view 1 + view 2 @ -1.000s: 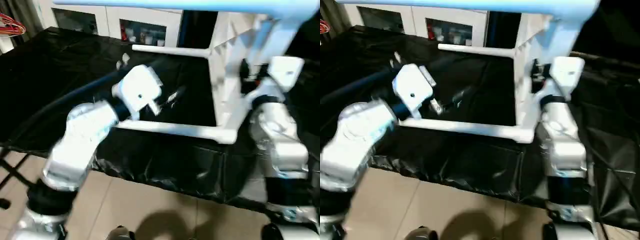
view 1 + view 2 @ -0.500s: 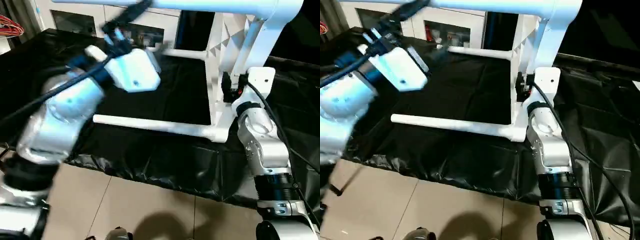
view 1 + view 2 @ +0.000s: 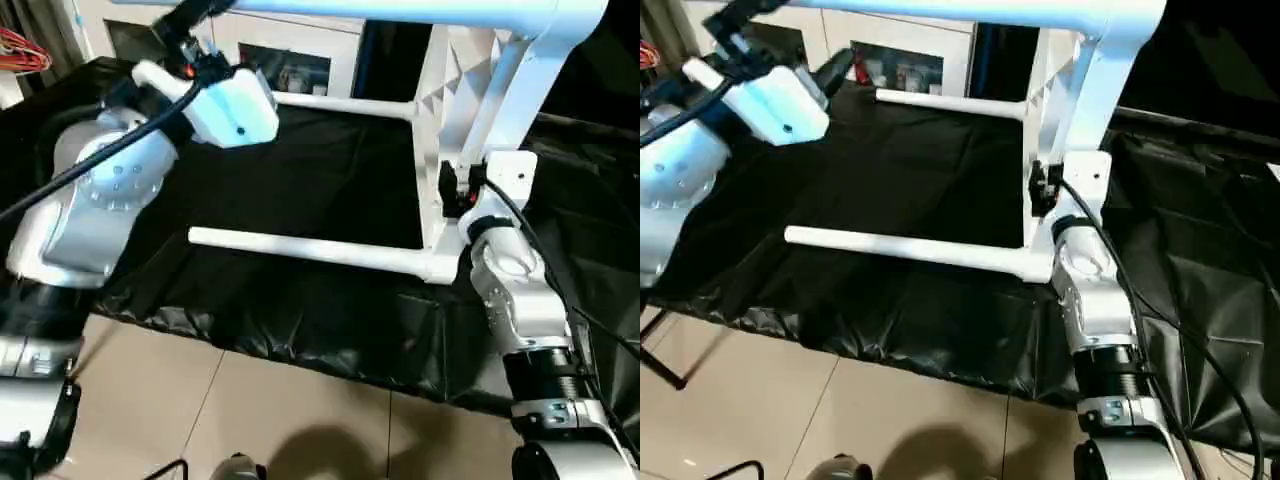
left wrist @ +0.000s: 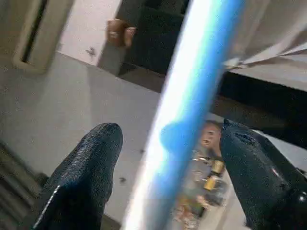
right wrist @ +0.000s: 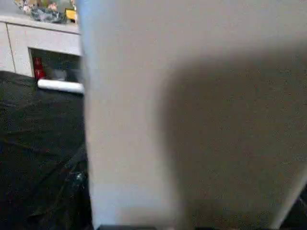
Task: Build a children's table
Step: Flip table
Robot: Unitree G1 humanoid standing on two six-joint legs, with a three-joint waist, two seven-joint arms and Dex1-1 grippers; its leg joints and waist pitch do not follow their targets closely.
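Table (image 3: 450,150) lies on its side on black-covered surface (image 3: 330,190), legs sticking out level. Left gripper (image 4: 168,158), jaws open, straddles top leg w/o touching. Right gripper (image 3: 458,185) against table's lower corner; jaws: can't tell.

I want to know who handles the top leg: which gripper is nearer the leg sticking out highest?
Left. The left gripper is raised with its open fingers astride the top leg. The right gripper sits lower, at the tabletop standing on edge.
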